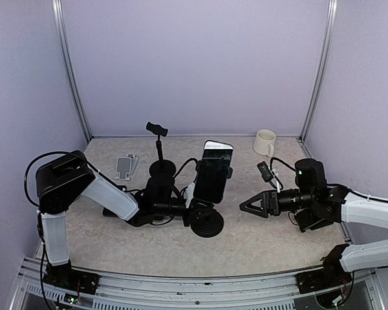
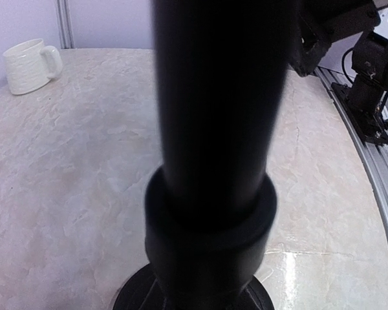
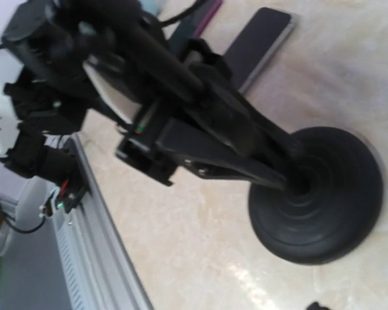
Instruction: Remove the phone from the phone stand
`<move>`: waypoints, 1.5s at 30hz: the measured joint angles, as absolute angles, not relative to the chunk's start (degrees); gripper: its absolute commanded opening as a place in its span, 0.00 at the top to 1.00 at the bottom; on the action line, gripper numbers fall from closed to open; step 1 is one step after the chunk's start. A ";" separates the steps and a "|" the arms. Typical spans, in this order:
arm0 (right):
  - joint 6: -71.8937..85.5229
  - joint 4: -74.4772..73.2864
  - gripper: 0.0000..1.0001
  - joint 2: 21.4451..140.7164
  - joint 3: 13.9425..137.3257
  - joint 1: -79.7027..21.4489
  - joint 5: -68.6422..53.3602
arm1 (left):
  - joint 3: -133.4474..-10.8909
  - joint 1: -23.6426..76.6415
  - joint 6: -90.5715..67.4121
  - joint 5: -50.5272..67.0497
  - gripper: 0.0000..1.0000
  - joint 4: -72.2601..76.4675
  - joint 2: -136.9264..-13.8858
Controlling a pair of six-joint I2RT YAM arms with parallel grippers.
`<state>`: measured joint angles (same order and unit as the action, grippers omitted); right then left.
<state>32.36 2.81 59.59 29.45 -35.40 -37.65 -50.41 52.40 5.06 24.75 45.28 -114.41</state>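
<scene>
Phone (image 1: 213,171) upright in phone stand (image 1: 205,224), mid surface (image 1: 278,248) — left of right tool (image 1: 244,206), part-open, empty; left tool (image 1: 191,208) clamps stand stem.

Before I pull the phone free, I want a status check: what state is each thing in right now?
phone: upright, clamped in the stand.
stand: upright, pole gripped near its base.
left gripper: shut on the stand's pole.
right gripper: open, empty, apart from the phone.
mug: upright, back right.
second stand: upright, nothing in it.
</scene>
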 measured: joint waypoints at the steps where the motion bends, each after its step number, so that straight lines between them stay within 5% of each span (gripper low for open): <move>1: 32.47 2.81 0.21 59.40 29.56 -35.38 -38.15 | -50.72 52.29 5.54 25.63 0.89 44.95 -114.61; 8: 33.82 2.87 0.20 58.06 31.64 -35.38 -41.80 | -52.05 51.16 6.17 30.22 0.78 43.86 -115.26; 12: 34.22 2.81 0.20 57.25 33.82 -35.40 -42.70 | -52.62 50.85 5.96 31.68 0.47 42.39 -115.26; 19: 34.04 0.25 0.18 57.19 39.27 -35.51 -42.70 | -55.66 50.87 3.95 31.64 0.19 37.26 -114.91; 21: 33.82 -0.78 0.17 57.19 40.45 -35.51 -42.63 | -55.66 50.85 3.31 30.59 0.02 35.79 -114.13; 38: 31.99 -5.15 0.17 58.67 44.05 -35.51 -43.09 | -50.78 50.76 1.74 18.52 0.01 27.38 -101.58; 45: 32.56 -5.30 0.19 58.78 44.18 -36.47 -43.27 | -38.74 50.76 1.43 11.35 0.01 23.99 -89.27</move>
